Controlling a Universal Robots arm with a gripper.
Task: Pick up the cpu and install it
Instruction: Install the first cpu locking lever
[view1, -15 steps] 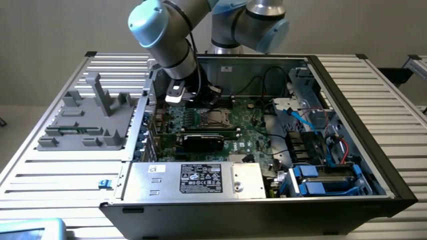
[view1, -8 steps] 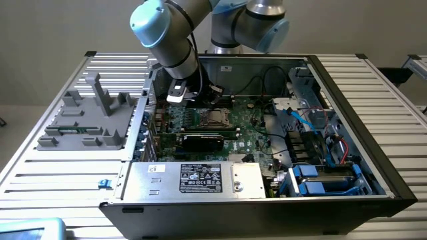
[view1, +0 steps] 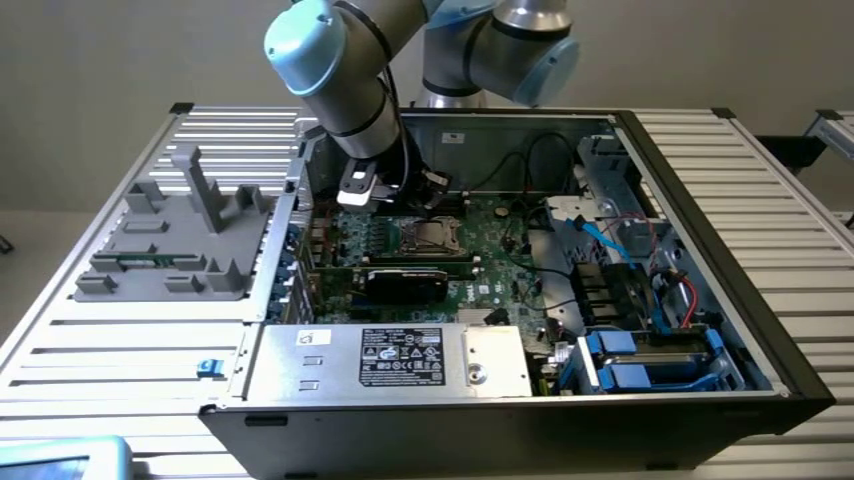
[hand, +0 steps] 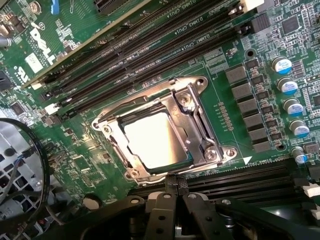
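Observation:
The cpu (hand: 156, 141), a shiny silver-tan square, lies flat inside the black socket with its metal frame (hand: 197, 125) around it on the green motherboard (hand: 230, 75). In the exterior view the cpu (view1: 430, 236) sits in the middle of the open computer case. My gripper (hand: 175, 186) hangs just above the board beside the socket's edge, its two black fingers shut together with nothing between them. In the exterior view the gripper (view1: 422, 205) hovers just behind the socket, with the arm reaching down into the case.
Long black memory slots (hand: 150, 55) run beside the socket, and a row of capacitors (hand: 292, 107) stands nearby. A black card (view1: 407, 282), the power supply (view1: 387, 360), blue drive bays (view1: 641, 365) and cables crowd the case. A grey fixture (view1: 174, 250) stands outside on the exterior view's left.

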